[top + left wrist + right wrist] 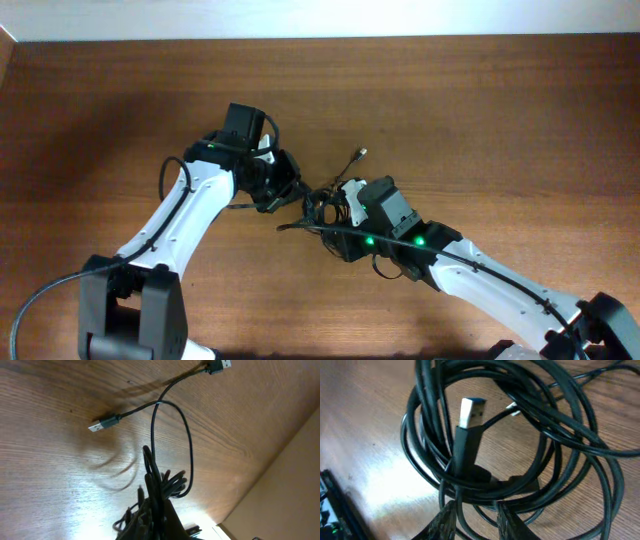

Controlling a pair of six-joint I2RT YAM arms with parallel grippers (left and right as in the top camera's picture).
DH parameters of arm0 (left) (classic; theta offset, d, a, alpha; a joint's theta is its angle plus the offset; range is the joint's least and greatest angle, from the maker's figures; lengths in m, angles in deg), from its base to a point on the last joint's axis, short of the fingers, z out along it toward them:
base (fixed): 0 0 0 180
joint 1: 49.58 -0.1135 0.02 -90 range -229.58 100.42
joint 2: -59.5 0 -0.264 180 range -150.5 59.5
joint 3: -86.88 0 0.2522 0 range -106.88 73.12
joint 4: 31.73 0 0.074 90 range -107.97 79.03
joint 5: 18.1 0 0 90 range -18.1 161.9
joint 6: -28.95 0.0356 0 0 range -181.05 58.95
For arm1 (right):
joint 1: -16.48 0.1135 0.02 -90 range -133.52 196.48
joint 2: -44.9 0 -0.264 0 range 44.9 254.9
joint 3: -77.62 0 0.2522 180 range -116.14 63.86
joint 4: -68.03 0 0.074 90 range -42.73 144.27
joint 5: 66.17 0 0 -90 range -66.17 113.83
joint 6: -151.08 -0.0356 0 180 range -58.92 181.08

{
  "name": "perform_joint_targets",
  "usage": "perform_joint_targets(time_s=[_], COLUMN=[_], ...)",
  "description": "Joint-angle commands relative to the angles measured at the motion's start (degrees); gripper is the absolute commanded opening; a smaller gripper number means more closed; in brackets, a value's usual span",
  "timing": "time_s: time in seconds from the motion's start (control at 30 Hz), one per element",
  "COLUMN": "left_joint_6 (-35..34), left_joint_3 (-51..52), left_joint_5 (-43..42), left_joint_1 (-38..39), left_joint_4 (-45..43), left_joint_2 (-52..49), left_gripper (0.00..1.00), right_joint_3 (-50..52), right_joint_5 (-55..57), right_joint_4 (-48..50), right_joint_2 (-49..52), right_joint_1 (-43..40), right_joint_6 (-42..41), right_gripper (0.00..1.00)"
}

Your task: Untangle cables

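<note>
Overhead view: I am watching the cables (318, 206) bunching mid-table between both arms, with one plug (360, 153) trailing toward the far side. The left gripper (280, 196) is pinching several strands. The right gripper (477, 520) is straddling the coil, and I cannot tell whether it is clamping. I am worrying that pulling apart now would tighten the crossed loops. The wooden table (500, 100) is meeting a pale wall (300, 15) at its far edge.

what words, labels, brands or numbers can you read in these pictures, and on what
None can be read in any view.
The thin black cables and the silver-tipped black USB plug bear no visible marking.
The brown wooden table is plain.
The small green lights on the arms are plain dots, not signs.
</note>
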Motion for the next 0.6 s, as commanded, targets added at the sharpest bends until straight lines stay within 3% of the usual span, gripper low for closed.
perform_joint_targets(time_s=[0.0, 0.23, 0.3, 0.33, 0.43, 0.57], left_joint_6=[-3.2, -5.7, -5.7, -5.7, -5.7, -5.7], left_joint_3=[-0.5, -0.5, -0.5, -0.5, -0.5, -0.5], left_joint_5=[-1.7, -3.7, -3.7, -3.5, 2.1, 12.0], left_joint_1=[0.0, 0.0, 0.0, 0.0, 0.0, 0.0], left_joint_4=[0.4, 0.4, 0.4, 0.4, 0.4, 0.4], left_joint_2=[0.3, 0.3, 0.3, 0.3, 0.3, 0.3], left_gripper=[0.0, 0.0, 0.0, 0.01, 0.01, 0.0], right_joint_3=[-0.5, -0.4, -0.5, -0.5, -1.9, -1.9], right_joint_5=[2.4, 5.5, 4.7, 4.5, -3.7, -5.7], right_joint_4=[-0.1, 0.5, 0.6, 0.6, -2.4, -16.4], right_joint_2=[0.5, 7.3, 8.3, 8.1, -0.3, -18.8], right_joint_1=[0.8, 3.2, 3.2, 3.0, 3.1, 3.1], right_joint_6=[-0.7, -0.7, -0.7, -0.7, -0.7, -0.5], right_gripper=[0.28, 0.27, 0.08, 0.04, 0.04, 0.04])
